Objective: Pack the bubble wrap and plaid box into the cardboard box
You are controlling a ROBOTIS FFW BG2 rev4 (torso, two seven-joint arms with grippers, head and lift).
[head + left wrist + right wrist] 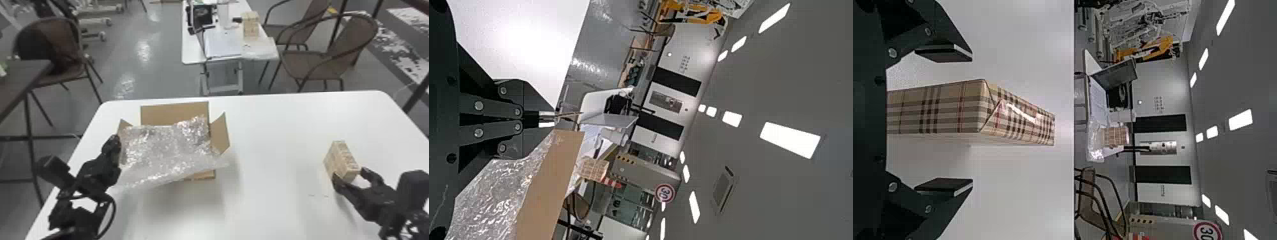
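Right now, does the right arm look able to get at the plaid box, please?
Most likely yes: the right end effector is open, with a finger on each side of the plaid box, and nothing appears to be in the way.

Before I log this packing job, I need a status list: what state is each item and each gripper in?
Brown cardboard box: open, flaps spread.
Clear bubble wrap sheet: spread over the cardboard box's opening, hanging past its front edge.
Beige plaid-wrapped rectangular box: wrapped closed, outside the cardboard box.
Black left gripper: shut; whether it pinches anything, I cannot tell.
Black right gripper: open, fingers either side of the plaid-wrapped box.
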